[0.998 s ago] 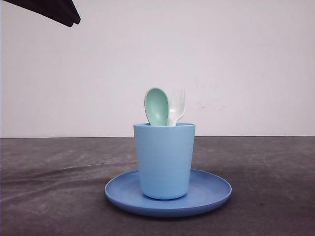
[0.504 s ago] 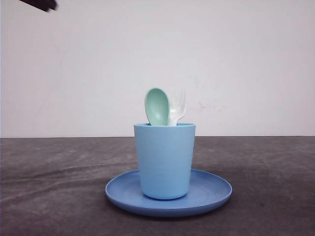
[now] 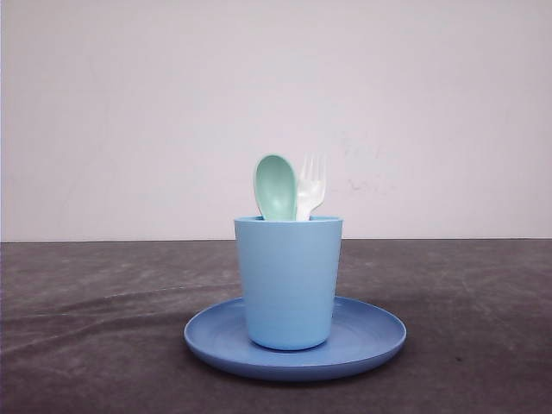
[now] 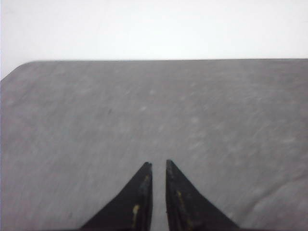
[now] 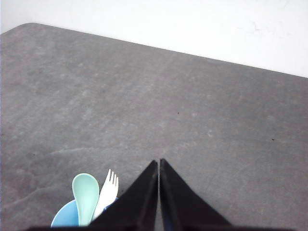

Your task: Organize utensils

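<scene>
Utensils stand together in the light blue cup (image 3: 288, 280): a pale mint-green spoon (image 3: 275, 186) and a white fork (image 3: 310, 185), heads up, handles down inside, the fork just beside the spoon and apparently touching it at the rim. The cup sits upright at the middle of a round blue plate (image 3: 371, 341), which rests on the dark grey tabletop (image 3: 95, 328).

Both pieces look like slim, light plastic, stiff enough to lift by one end but smooth and likely to slip or pivot under a loose pinch. Judging by how they stand, the exposed necks just above the cup's rim are the only place to take hold; the handles are hidden by the cup wall.

The left claw (image 4: 158, 166) hangs above bare tabletop with its dark fingers drawn nearly together, a thin gap between the tips, holding nothing. The right claw (image 5: 159, 163) is pressed shut and empty, above and just beside the cup, with the spoon and fork visible near its fingers.

Nothing else stands near the cup. The cup itself is the obstacle: light and tall, it could tip or slide on the plate if a utensil is dragged sideways. With both pieces housed, the sorting appears done.
</scene>
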### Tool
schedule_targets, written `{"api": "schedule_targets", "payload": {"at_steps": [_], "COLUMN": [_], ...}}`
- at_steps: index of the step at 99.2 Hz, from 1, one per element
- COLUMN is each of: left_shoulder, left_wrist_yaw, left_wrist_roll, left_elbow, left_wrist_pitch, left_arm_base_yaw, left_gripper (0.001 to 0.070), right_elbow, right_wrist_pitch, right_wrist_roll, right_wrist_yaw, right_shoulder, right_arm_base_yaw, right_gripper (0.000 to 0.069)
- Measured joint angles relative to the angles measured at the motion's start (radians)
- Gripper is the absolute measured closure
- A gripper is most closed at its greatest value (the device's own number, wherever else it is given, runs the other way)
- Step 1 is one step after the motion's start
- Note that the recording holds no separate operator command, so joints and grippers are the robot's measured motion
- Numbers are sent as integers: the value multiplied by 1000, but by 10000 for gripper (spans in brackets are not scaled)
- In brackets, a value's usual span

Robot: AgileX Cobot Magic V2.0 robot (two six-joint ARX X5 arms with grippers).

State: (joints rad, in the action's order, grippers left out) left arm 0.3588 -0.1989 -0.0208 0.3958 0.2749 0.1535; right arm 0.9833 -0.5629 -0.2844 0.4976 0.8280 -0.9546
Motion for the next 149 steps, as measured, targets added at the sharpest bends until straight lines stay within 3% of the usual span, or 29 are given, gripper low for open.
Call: {"api": "schedule_targets", "payload": {"at_steps": [23, 40, 149], "left_shoulder": [-206, -307, -354], "left_wrist_yaw": [92, 98, 101], "left_wrist_roll": [2, 2, 3], "left_elbow": [-252, -329, -332], "left_wrist_pitch": [-5, -1, -5], "left_arm_base_yaw": [-58, -77, -90], "left_gripper": [684, 684, 684], "right_elbow": [0, 0, 0], "right_wrist_pitch": [0, 0, 0], "right_wrist_roll": [0, 0, 0], "right_wrist_yaw": [0, 0, 0], "right_shoulder": [0, 0, 0], "right_arm_base_yaw": [0, 0, 0], "right_gripper": [687, 687, 687]}}
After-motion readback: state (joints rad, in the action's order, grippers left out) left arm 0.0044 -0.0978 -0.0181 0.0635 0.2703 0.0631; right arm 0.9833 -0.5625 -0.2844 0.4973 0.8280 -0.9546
